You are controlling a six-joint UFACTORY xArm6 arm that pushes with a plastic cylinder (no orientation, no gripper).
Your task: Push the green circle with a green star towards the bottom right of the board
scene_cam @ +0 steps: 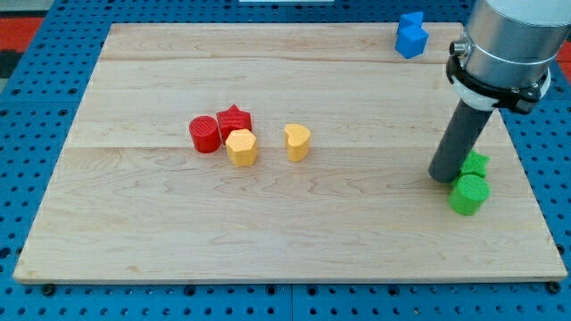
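Observation:
The green circle lies at the view's right, near the board's lower right. The green star sits just above it, touching it and partly hidden behind the rod. My tip rests on the board just left of both green blocks, against or almost against them.
A red circle, a red star, a yellow hexagon and a yellow heart cluster at the board's middle left. A blue block sits at the top right edge. The wooden board ends just right of the green blocks.

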